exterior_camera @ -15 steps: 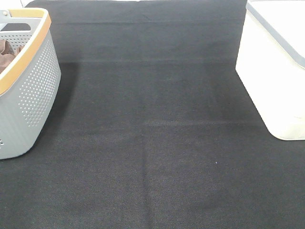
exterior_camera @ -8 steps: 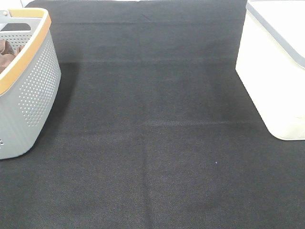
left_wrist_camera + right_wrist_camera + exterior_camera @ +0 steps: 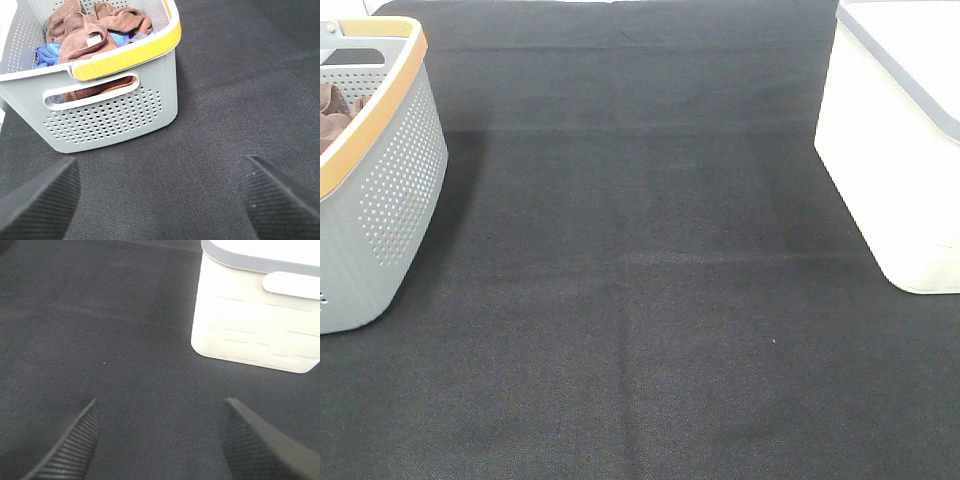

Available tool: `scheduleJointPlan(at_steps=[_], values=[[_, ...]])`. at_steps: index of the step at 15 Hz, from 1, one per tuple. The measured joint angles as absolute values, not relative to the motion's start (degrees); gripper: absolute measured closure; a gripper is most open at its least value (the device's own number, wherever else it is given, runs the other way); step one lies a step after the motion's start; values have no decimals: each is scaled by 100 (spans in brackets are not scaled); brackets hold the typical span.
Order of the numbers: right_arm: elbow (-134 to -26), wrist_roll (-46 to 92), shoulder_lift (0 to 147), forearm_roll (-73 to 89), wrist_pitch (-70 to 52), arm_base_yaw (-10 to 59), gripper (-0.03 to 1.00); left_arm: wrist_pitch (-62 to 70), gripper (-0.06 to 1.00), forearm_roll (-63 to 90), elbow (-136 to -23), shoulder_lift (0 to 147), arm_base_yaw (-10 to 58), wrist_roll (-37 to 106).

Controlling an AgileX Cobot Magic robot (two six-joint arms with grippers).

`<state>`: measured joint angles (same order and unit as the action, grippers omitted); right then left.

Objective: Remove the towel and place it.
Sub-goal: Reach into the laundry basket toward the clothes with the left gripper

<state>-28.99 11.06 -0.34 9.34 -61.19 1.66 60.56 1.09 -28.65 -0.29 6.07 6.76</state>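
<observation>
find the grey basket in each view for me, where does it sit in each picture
Exterior high: the grey basket sits at the left edge, cut off by the frame, brown cloth just visible inside.
Left wrist: the basket fills the upper left, beyond the open left end effector, holding brown and blue cloths.
Right wrist: not in it; only the white bin shows.
Shared landmark: the black table cover, seen in all three views.
</observation>
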Motion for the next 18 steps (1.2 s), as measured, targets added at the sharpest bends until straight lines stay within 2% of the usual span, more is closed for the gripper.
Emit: scheduleJointPlan(at_steps=[18], values=[[-2899,1106,-34,934,-6119,166,31,6056,12,109,-2865,-29,607,676]])
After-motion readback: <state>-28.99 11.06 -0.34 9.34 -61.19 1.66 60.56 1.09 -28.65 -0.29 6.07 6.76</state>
